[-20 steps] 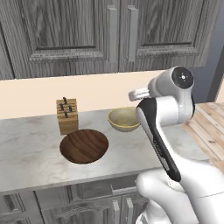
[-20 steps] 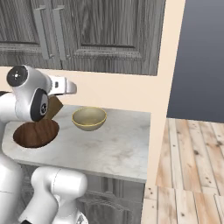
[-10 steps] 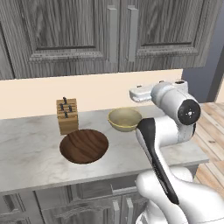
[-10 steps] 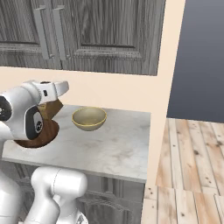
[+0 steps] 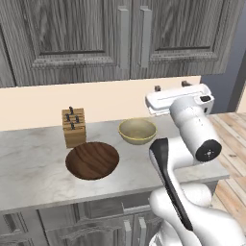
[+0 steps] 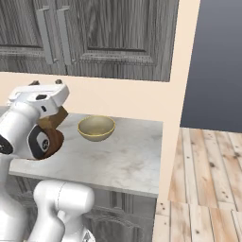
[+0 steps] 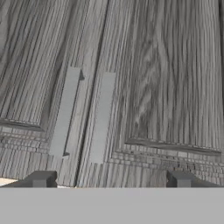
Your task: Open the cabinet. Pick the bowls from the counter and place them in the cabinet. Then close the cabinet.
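The cabinet (image 5: 91, 43) hangs above the counter (image 5: 33, 163), both doors closed, its two bar handles (image 7: 64, 111) side by side at the seam. My gripper (image 5: 171, 86) is open and empty, held above the counter's right part below the doors and pointing at them. In the hand view its fingertips (image 7: 41, 178) stand wide apart beneath the handles. The dark brown wooden bowl (image 5: 92, 160) rests near the counter's front. The beige-tan bowl (image 5: 137, 131) sits behind it to the right, also seen as the tan bowl (image 6: 96, 127); my arm hides most of the brown bowl (image 6: 54, 139) there.
A wooden knife block (image 5: 73, 127) stands at the back of the counter, left of the tan bowl. Low grey cabinets (image 5: 105, 226) run under the slab. The counter ends at a beige wall post (image 6: 172, 108), with wooden floor (image 6: 208, 179) beyond.
My wrist joint has swung down and to the right while the hand stayed high and shifted slightly right, facing the cabinet doors. The jaws stayed open. Bowls and doors have not moved.
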Controlling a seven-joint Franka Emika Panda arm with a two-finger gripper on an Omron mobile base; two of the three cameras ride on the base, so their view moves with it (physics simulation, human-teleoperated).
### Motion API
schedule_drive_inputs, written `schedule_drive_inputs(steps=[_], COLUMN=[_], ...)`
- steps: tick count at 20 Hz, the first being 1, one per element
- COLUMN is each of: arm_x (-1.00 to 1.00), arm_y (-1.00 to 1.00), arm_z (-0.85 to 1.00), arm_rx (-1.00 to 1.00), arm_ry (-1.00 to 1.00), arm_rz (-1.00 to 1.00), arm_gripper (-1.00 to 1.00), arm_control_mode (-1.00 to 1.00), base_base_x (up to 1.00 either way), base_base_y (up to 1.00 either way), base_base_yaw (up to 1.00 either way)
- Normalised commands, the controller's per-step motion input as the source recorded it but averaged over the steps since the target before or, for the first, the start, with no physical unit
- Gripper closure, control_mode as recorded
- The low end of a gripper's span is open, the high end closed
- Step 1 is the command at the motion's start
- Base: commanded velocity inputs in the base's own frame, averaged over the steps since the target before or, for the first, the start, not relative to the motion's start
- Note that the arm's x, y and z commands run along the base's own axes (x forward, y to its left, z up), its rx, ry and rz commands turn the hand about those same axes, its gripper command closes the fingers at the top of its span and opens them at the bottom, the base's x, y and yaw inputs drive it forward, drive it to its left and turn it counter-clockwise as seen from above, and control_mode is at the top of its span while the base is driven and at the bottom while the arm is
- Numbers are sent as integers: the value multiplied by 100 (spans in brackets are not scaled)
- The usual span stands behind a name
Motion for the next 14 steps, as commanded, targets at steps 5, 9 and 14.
schedule_drive_inputs(steps=[5,9,14], arm_x=[-6,1,12], arm_y=[0,0,0], arm_z=[39,29,14], arm_rx=[0,0,0], arm_ry=[-9,0,0], arm_rz=[0,0,0], arm_gripper=[-100,-100,-100], arm_control_mode=[-100,-100,-100], base_base_x=[0,0,0], base_base_y=[0,0,0], base_base_yaw=[0,0,0])
